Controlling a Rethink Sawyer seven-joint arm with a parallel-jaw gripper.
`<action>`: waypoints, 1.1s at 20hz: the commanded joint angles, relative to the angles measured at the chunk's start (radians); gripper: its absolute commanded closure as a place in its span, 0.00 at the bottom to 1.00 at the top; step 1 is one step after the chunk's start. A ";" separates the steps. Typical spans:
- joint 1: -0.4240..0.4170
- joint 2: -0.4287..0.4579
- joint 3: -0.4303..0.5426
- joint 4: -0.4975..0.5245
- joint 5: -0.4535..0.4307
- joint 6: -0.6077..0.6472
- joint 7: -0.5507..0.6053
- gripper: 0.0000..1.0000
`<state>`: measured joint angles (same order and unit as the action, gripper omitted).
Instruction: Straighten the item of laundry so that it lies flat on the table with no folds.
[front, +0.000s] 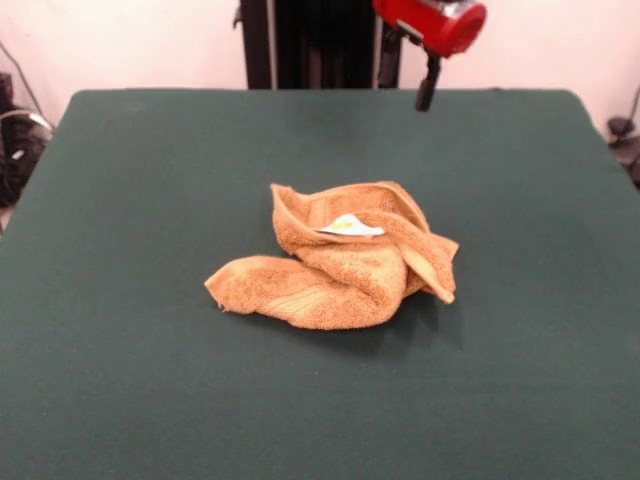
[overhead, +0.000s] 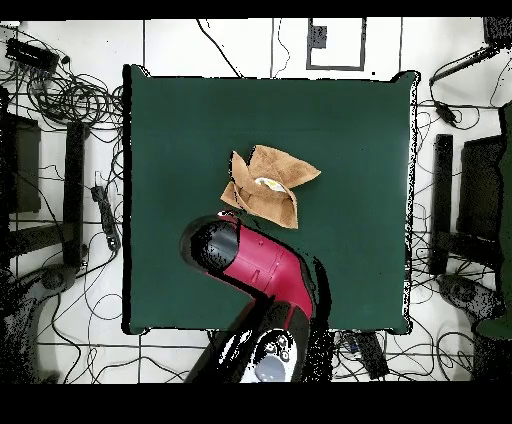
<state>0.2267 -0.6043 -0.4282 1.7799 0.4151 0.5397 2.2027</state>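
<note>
Small orange-tan terry-cloth towel (front: 340, 260) lies crumpled in a folded heap near the middle of the large dark green felt-covered bench (front: 130, 200), small white label (front: 350, 226) showing on top. Red and black arm's claw (front: 427, 95) hangs above the bench, near the towel's edge; can't tell whether it's wide or narrow.

Tabletop (front: 130, 180): large, rectangular, covered in dark green cloth. On it, one item: orange-tan towel (front: 340, 265), crumpled into a folded heap near the middle, white label (front: 350, 226) showing on top.
</note>
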 joint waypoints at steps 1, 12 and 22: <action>-0.015 0.055 0.070 0.019 0.041 -0.017 0.231 0.00; -0.106 0.116 0.249 0.103 0.155 -0.316 0.282 0.00; -0.184 0.140 0.390 0.174 0.157 -0.608 0.364 0.00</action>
<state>0.0465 -0.5556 -0.2418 1.8408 0.5098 0.0176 2.2295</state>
